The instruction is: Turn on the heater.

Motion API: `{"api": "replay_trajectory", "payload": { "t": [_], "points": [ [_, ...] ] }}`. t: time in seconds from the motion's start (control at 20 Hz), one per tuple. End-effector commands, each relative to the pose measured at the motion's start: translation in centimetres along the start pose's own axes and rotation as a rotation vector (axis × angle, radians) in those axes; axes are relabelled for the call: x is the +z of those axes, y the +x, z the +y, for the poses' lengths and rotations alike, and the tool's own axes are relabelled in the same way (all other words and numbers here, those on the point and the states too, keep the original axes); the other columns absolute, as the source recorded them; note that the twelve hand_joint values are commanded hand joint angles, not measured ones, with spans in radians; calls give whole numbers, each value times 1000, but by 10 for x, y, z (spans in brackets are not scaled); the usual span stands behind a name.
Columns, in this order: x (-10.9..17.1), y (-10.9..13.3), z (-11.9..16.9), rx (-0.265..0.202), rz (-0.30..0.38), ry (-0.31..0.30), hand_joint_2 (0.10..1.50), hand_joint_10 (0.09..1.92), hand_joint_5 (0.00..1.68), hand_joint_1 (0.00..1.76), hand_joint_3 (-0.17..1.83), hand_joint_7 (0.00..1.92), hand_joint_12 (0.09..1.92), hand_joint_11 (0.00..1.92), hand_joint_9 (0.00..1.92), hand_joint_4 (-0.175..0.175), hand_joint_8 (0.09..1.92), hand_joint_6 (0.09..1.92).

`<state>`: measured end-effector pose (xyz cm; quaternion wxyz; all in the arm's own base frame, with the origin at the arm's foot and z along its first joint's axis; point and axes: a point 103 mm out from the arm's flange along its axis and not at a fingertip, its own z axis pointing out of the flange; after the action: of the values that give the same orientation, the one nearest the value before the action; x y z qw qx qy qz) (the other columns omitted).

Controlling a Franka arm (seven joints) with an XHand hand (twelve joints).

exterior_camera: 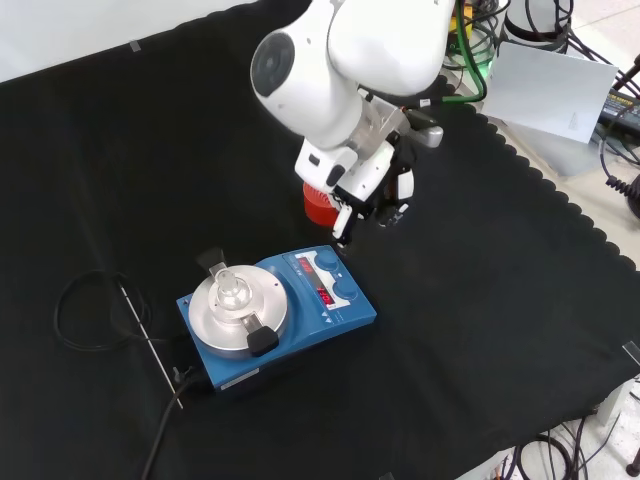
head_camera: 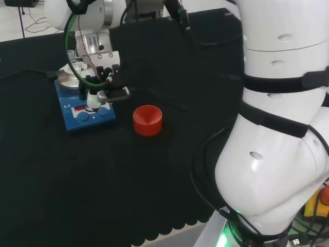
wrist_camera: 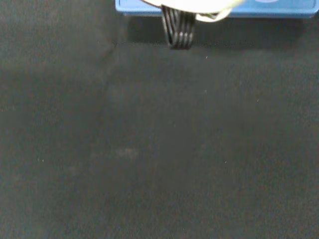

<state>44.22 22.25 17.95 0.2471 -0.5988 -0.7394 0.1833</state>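
The heater is a blue box with a round silver plate and a front panel with a red display and two knobs. A small clear glass vessel stands on the plate. In the head view the heater lies at the left, and the hand hangs over its panel. The closed fingertips are still in the air above the panel. In the front view the hand is just behind the heater, with the fingertips above the panel's far edge. The wrist view shows the heater's blue edge and a black finger.
A red ribbed ring stand sits on the cloth right of the heater in the head view; in the front view it is half hidden behind the hand. A coiled black cable and a thin rod lie left of the heater.
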Motion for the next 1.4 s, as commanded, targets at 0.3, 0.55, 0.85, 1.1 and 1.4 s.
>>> {"api": "replay_trajectory", "payload": {
  "t": [0.3, 0.55, 0.85, 1.1, 1.4],
  "points": [
    [21, 8, 8, -11, -40, 74, 709, 1667, 211, 1410, 990, 1540, 1365, 1127, 1600, -60, 1640, 785],
    [23, 6, 11, -9, -53, 66, 702, 1666, 197, 1412, 1006, 1543, 1367, 1128, 1600, -56, 1639, 736],
    [26, 3, 16, -4, -63, 75, 695, 1662, 175, 1414, 1017, 1543, 1366, 1128, 1601, -51, 1632, 585],
    [30, 0, 21, 1, -67, 88, 696, 1661, 203, 1415, 1018, 1541, 1366, 1127, 1600, -49, 1632, 484],
    [30, -2, 23, -2, -61, 93, 697, 1661, 218, 1415, 1017, 1541, 1366, 1125, 1600, -48, 1632, 466]
  ]
}}
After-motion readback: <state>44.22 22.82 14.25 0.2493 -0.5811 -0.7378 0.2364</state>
